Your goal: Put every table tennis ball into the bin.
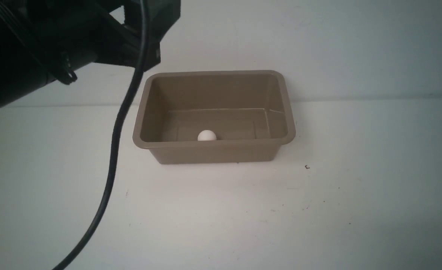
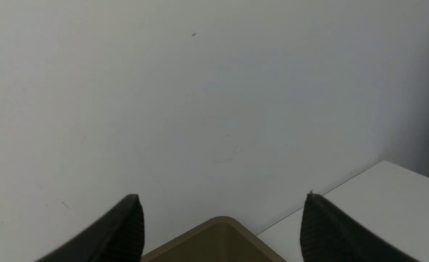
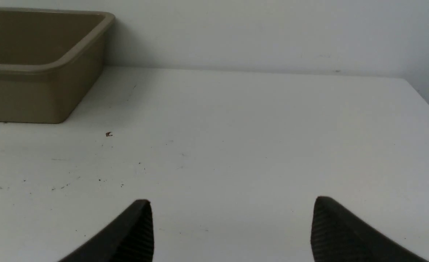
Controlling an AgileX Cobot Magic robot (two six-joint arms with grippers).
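Observation:
The tan-brown bin [image 1: 168, 152] stands on the white table against the back wall. A white table tennis ball [image 1: 207, 135] lies inside it, near its front wall. My left gripper [image 2: 223, 198] is open and empty, raised above a corner of the bin [image 2: 220, 222]; in the front view only the arm's black body [image 1: 74, 33] shows, up and left of the bin. My right gripper [image 3: 232, 202] is open and empty, low over bare table to the right of the bin [image 3: 47, 91]. It is out of the front view.
A black cable [image 1: 110, 165] hangs from the left arm down across the table's left part. A tiny dark speck [image 1: 307, 167] lies right of the bin. The wall [image 1: 318, 45] stands just behind the bin. The table's right edge [image 3: 427, 103] shows in the right wrist view.

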